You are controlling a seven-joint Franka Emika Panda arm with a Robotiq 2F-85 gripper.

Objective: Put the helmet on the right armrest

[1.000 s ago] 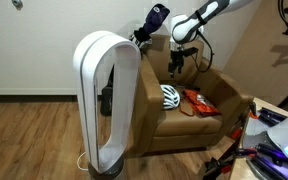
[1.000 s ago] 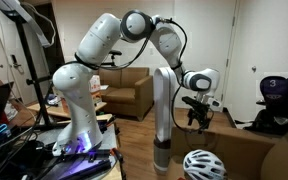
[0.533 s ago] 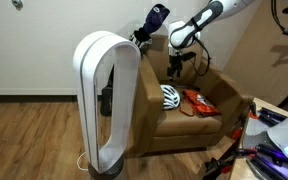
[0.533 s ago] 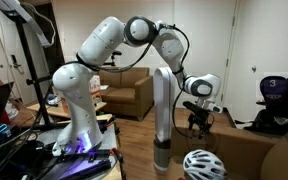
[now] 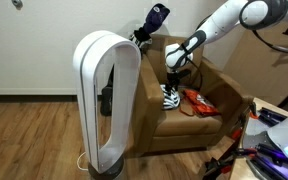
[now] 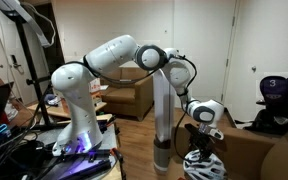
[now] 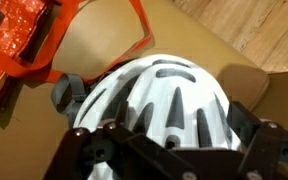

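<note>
The helmet [image 5: 171, 97] lies crown up on the seat surface [image 7: 29, 140] of the brown armchair [image 5: 189, 135], just beside a red item [image 5: 199, 101] on the same cushion. The gripper [image 5: 174, 80] hangs directly over the shell. In the wrist view its jaws are spread wide, with the dark linkages standing on either side of the white dome; whether the pads touch the shell I cannot tell.

It looks like a bicycle helmet, a thin hard skin over foam. That would make it light for its bulk and stiff enough to bear a firm squeeze, though foam can dent under a hard pinch. The outer skin is glossy and rounded, so pads set on the bare curve would probably slide. The long vents running along the crown leave ribs and edges to bite on. A hold across one rib near the top, or across the narrower width with the pads low on the sides, seems the safest. The grey piece [image 7: 69, 92] at its rim may be a strap or a fit dial, too loose to carry it by. Taken off-centre, the helmet would likely tilt.

No brand, label or writing can be read on the helmet. The red item shows markings too blurred to make out, and the tall white fan [image 5: 82, 100] in front bears nothing legible
</note>
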